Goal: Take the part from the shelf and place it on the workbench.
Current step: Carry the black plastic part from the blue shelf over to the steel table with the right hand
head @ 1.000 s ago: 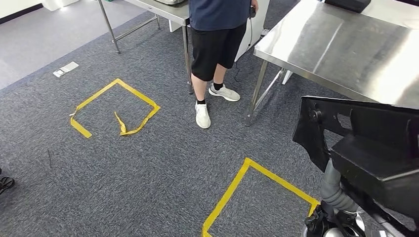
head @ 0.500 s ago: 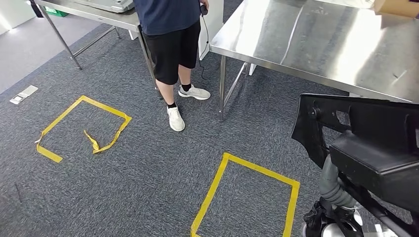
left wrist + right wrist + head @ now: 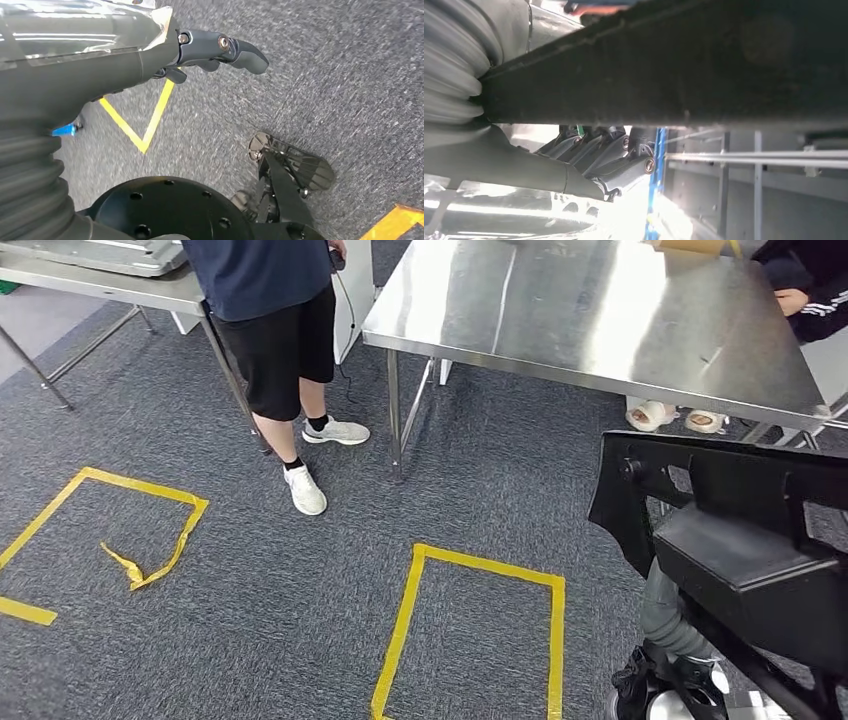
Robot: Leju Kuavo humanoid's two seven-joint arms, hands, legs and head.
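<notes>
Your biggest landmark is the steel desk across the upper right of the head view, its top bare and shiny, with a person in dark shorts standing at its left end in the upper left of the frame and another person's sleeve at the far upper right corner. Below it lies grey carpet marked with a yellow tape rectangle at the lower centre and a second, torn one at the left edge. The part sits in the lower right of the head view, well short of the desk: a large black moulded piece with a flat flange, holes and a boxy body. Judge it as rigid plastic, bulky rather than heavy, not fragile, its matt skin unlikely to slip; its awkward width is the trouble, so expect it to swing or tip if carried by one edge. In the right wrist view its dark underside spans the upper half, and the right hand lies against it with fingers curled beneath, so you are carrying it from below near one edge. A hold closer to the boxy middle would steady it, I think. Your left hand, in the upper part of its wrist view, hangs over the carpet holding nothing, fingers loosely apart.
</notes>
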